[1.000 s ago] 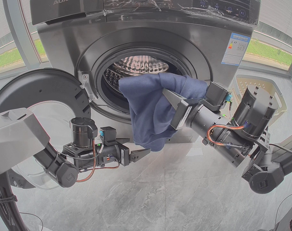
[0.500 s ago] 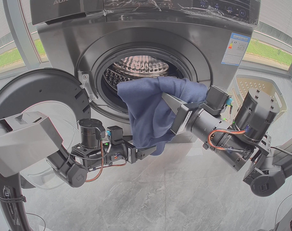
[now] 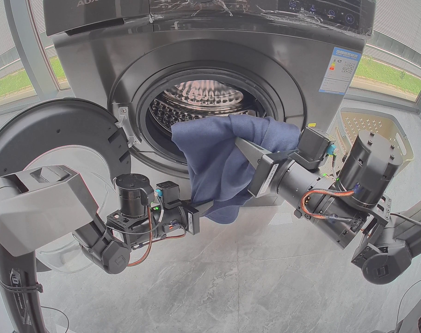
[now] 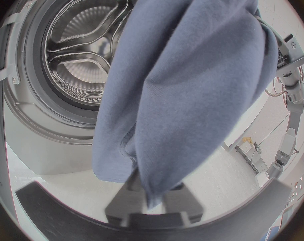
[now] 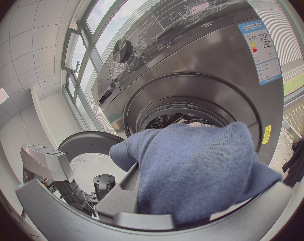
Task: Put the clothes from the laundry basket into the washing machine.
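Note:
A blue garment (image 3: pixel 219 163) hangs in front of the open drum (image 3: pixel 201 95) of the washing machine (image 3: pixel 210 38). Its upper part is draped over my right gripper (image 3: pixel 247 148), which is shut on it and mostly covered by cloth (image 5: pixel 198 174). The lower hem of the garment (image 4: pixel 178 94) sits between the fingers of my left gripper (image 4: pixel 153 203), which has shut on it just below the drum opening (image 3: pixel 209 207). The white laundry basket (image 3: pixel 386 121) stands to the right of the machine, with a black garment (image 5: pixel 300 158) hanging over its rim.
The round machine door (image 3: pixel 58 130) stands swung open to the left, close behind my left arm. Grey tiled floor (image 3: pixel 229 278) lies open in front of the machine. Windows run behind it on both sides.
My left gripper moved right and up to the hanging hem and went from open to shut on it. The right arm and the garment shifted only slightly.

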